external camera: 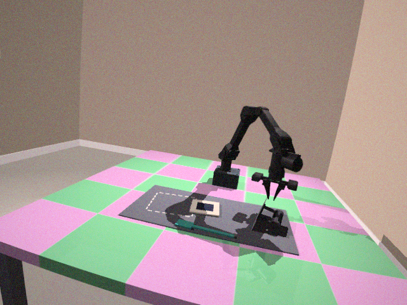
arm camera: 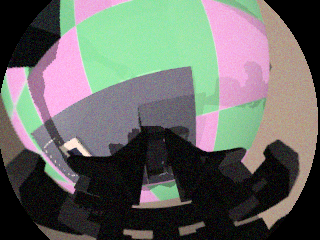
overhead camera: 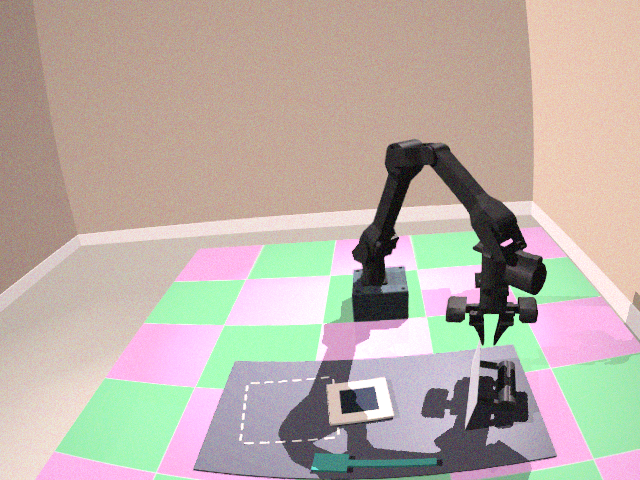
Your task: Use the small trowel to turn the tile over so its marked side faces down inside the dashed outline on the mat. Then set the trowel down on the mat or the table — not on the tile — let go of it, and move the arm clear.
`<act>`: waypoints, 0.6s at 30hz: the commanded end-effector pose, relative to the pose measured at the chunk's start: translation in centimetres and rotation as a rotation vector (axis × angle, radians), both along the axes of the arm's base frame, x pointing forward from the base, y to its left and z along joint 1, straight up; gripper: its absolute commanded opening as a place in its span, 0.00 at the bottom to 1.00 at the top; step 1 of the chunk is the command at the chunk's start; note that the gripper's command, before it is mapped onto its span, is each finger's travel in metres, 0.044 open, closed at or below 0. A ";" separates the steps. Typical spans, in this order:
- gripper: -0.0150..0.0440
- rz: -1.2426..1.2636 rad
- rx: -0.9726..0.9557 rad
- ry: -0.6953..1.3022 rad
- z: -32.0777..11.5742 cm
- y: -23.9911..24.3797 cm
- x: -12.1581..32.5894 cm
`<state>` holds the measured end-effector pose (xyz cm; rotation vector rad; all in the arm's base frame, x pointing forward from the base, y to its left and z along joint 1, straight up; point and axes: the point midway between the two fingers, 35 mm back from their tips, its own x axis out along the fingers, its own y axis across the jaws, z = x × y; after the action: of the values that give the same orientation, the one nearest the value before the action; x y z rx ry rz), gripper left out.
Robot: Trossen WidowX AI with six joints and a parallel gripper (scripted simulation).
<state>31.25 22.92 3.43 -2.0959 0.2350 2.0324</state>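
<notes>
The tile (overhead camera: 359,400) (external camera: 205,206) (arm camera: 76,149) is cream with a dark square on its upper face. It lies flat on the grey mat (overhead camera: 222,439) (external camera: 138,210), mostly right of the dashed outline (overhead camera: 240,440), its left edge over the outline's right side. The small trowel (overhead camera: 473,395) (external camera: 259,215) stands on the mat's right part, its thin plate upright and its dark bracket and round handle toward the right. My gripper (overhead camera: 489,344) (external camera: 270,199) (arm camera: 156,131) is partly open and empty, pointing down above the trowel. The fingers hide much of the trowel in the wrist view.
A teal flat-bladed tool (overhead camera: 330,462) (external camera: 213,230) lies along the mat's front edge, blade to the left. The arm's base (overhead camera: 380,302) (external camera: 226,178) stands behind the mat. The arm's shadow covers parts of the mat.
</notes>
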 end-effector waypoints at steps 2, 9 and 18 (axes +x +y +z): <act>0.42 -0.003 -0.013 0.006 -0.4 -1.3 -0.3; 0.42 -0.003 -0.014 0.006 -0.4 -2.4 -0.6; 0.42 -0.003 -0.016 0.007 -0.5 -4.1 -1.0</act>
<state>30.53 19.77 3.09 -2.0930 0.2465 2.0363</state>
